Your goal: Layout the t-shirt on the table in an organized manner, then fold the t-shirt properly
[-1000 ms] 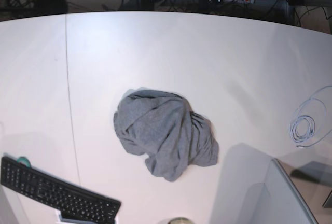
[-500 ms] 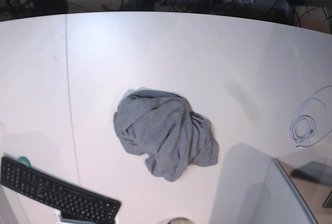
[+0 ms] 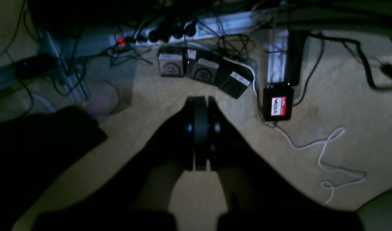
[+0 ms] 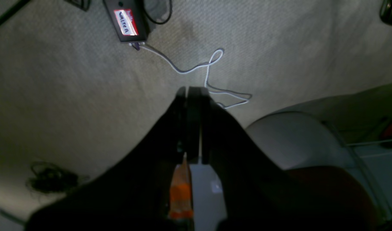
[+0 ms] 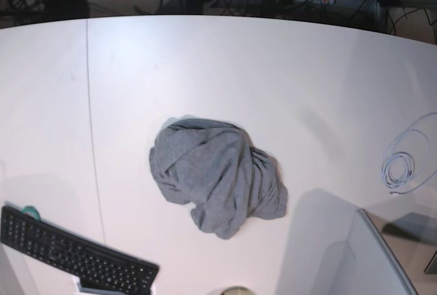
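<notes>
In the base view, going left to right, a keyboard (image 5: 75,257) is lying at the desk's (image 5: 273,69) near left corner, a thin seam (image 5: 92,124) is running front to back, and the shirt (image 5: 215,175) is sitting crumpled in a heap near the middle of the desk. Its long axis is running diagonally, from the far left down toward the near right; neck and sleeves cannot be told apart in the bundle. A coiled cable (image 5: 403,165) is lying well apart at the right edge. Neither arm is showing in this view.

The wrist views are showing only what the base view is missing: both arms are hanging over carpet behind the desk, not over the shirt. The right tool (image 4: 191,93) is pressed fully together and holding nothing, above a looping white cord (image 4: 208,77) and a labelled black box (image 4: 127,21). The left tool (image 3: 200,102) is likewise clamped together, empty, pointing toward a power strip (image 3: 196,27) and adapters (image 3: 204,69).
</notes>
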`<state>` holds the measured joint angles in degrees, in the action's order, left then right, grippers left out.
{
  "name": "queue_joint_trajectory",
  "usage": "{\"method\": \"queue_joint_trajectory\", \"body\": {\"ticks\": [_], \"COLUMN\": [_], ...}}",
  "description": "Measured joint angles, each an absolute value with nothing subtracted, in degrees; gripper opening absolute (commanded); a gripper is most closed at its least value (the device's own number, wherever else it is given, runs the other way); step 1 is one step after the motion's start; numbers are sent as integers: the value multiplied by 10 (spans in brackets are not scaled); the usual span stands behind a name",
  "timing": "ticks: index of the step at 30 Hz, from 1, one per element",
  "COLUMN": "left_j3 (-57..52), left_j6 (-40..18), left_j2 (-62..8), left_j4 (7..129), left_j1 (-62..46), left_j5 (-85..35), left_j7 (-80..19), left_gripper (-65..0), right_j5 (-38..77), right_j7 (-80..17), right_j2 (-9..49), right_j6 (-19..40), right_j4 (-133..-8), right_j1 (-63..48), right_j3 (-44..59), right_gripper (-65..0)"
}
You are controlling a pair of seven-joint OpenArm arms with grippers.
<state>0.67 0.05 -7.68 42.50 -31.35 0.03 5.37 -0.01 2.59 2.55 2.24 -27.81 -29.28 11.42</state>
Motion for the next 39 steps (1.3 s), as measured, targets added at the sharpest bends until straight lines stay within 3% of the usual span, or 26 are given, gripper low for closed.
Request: {"method": "queue_joint_trajectory", "body": {"ticks": [9,17,22,25,28,31,34,39], "left_j3": [1,1,-1,-1,0,4,-8,-82], "left_j6": [1,1,0,-1,0,1,0,1], "left_j2": [-115,-126,-116,-110,-108,-106,-75,-76], "left_j4": [731,991,1015,988,957,960,961,955], "left_j1": [-475,-531,-488,-451,-400,-315,-244,-259], "left_j5": [-1,-1,-1,-1,-1,-1,-1,-3], "left_j7": [48,50,40,45,29,-53,-135,-160], "left_gripper": [-650,-650,-650,-650,-650,-650,-650,-650], "right_j5": [-1,-1,-2,-1,-1,-2,-4,-4], "right_j7": [-41,-92,-102,-98,-196,-317,-399,-464], "right_j2": [-11,-39,-41,-40,-41,-38,-39,-38], "right_j6": [23,26,31,77,111,151,164,166], "right_j4": [-660,-896,-991,-1035,-1042,-1041,-1042,-1040], "right_j1": [-469,-509,-470,-415,-331,-229,-146,-74], "right_j3": [198,254,253,229,200,171,135,43], "right_gripper": [-648,-648,-642,-641,-641,-635,-537,-318]}}
